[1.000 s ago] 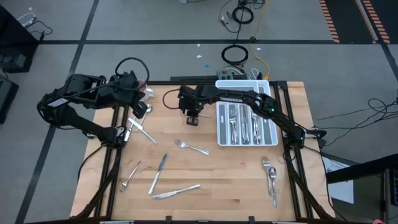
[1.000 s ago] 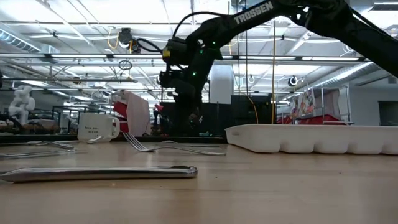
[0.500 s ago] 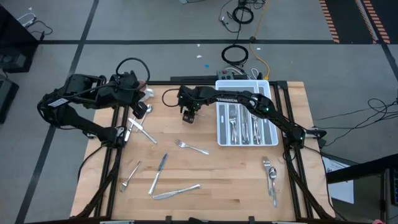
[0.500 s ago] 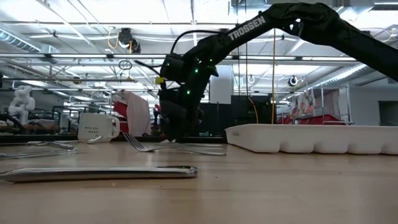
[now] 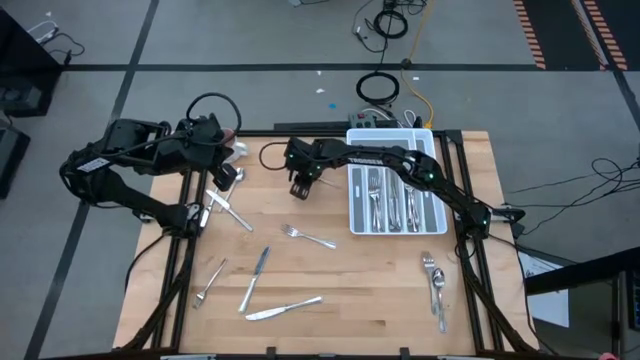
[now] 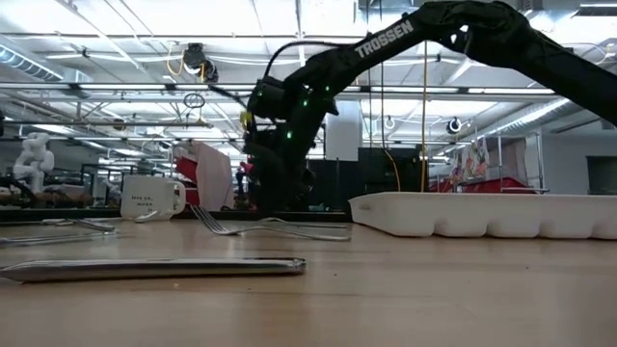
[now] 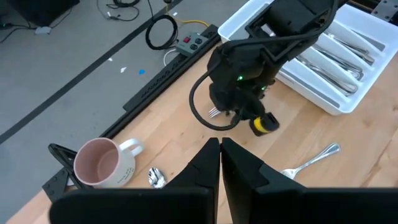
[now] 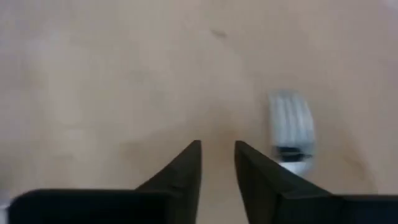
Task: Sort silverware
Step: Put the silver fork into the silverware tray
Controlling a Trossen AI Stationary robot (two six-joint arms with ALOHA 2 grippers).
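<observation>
My right gripper reaches low over the table's far middle, pointing steeply down. Its fingers stand open by a narrow gap with bare wood between them. A silver fork's tines lie on the wood just beside one finger and also show under that gripper in the left wrist view. The handle of that fork shows in the high view, to the right of the gripper. Loose silverware lies about: a fork, two knives, and pieces at the right. My left gripper is shut on nothing, raised at the far left. My right gripper: the fork's neck runs in behind the outer side of one finger. I cannot tell whether that finger touches it. Nothing sits between the two fingers.
A white compartment tray holding sorted silverware stands right of the right gripper. A pink-and-white mug stands at the far left corner with a spoon beside it. More pieces lie at the left and near left.
My right gripper has sunk closer to the table and edged a little toward the table's left edge, rolling its wrist as it went. The loose silverware lies where it was.
</observation>
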